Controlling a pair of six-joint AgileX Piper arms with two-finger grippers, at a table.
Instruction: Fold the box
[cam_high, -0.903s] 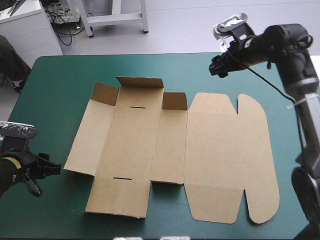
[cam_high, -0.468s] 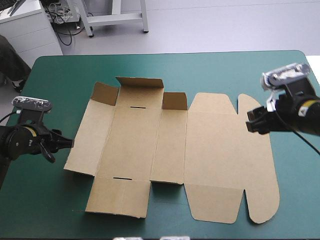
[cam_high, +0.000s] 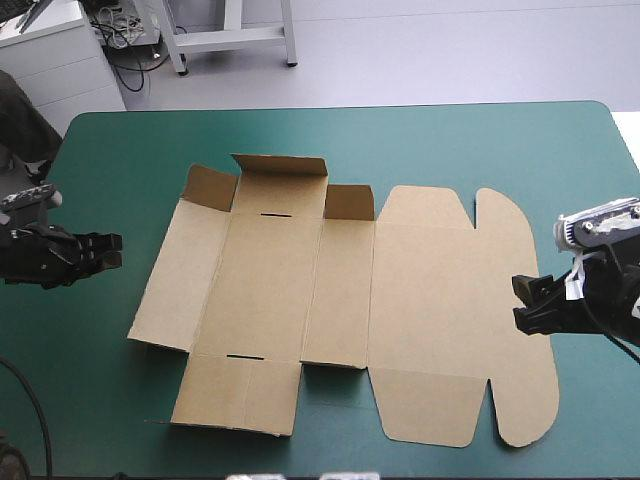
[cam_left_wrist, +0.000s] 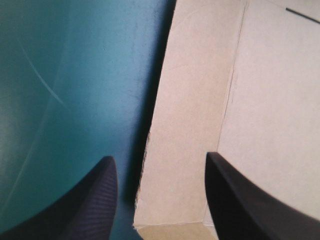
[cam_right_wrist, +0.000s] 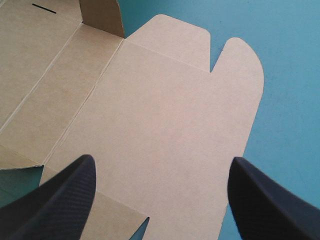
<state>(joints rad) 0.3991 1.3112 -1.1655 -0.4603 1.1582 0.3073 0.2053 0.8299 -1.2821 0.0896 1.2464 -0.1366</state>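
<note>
The brown box (cam_high: 330, 290) lies unfolded in the middle of the table, its lid panel with rounded ears (cam_high: 455, 320) flat on the right. Three short flaps (cam_high: 280, 167) stand raised along its far side. My left gripper (cam_high: 108, 250) is open just off the box's left edge. In the left wrist view that edge of the box (cam_left_wrist: 195, 125) runs between the fingers of this gripper (cam_left_wrist: 159, 157). My right gripper (cam_high: 528, 305) is open at the lid's right edge. Its wrist view shows the gripper (cam_right_wrist: 161, 159) spread above the box's flat lid (cam_right_wrist: 160, 100).
Teal-green cover (cam_high: 420, 140) shows on every side of the box, widest along the left side. The table's right edge lies close behind my right gripper, and the left edge close behind my left gripper.
My right arm came from over the far right corner to the lid's right edge. My left gripper slid along the box's left side toward the far edge.
</note>
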